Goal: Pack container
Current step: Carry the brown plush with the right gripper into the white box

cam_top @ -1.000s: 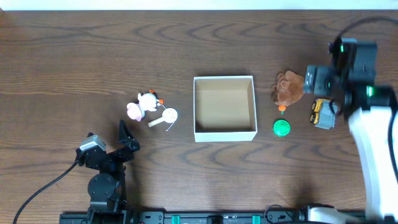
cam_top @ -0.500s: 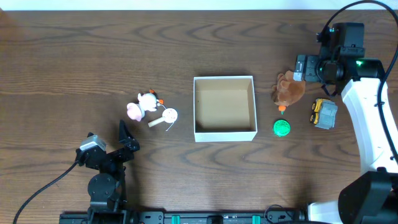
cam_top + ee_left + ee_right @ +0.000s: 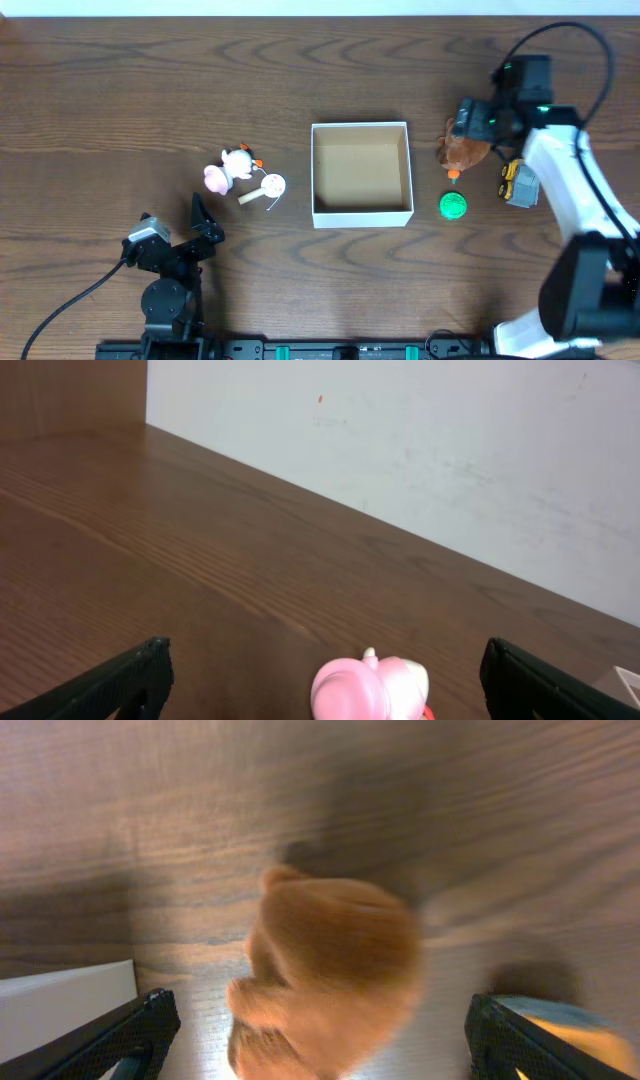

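Nearest, at the left, the left gripper [image 3: 205, 228] is held well above the table with its fingers spread and empty. Its wrist view faces the pink toy [image 3: 368, 688], so it is probably parked to leave the other arm room. The box [image 3: 362, 213] sits mid-table, open, with nothing in it. Toys lie on both sides: the pink toy and a white disc [image 3: 272, 184] left, a green ball [image 3: 453, 205], truck [image 3: 520, 182] and brown plush [image 3: 463, 150] right. Farthest, the right gripper [image 3: 322, 1025] hangs over the plush, fingers wide apart either side, seemingly lined up to grasp it.
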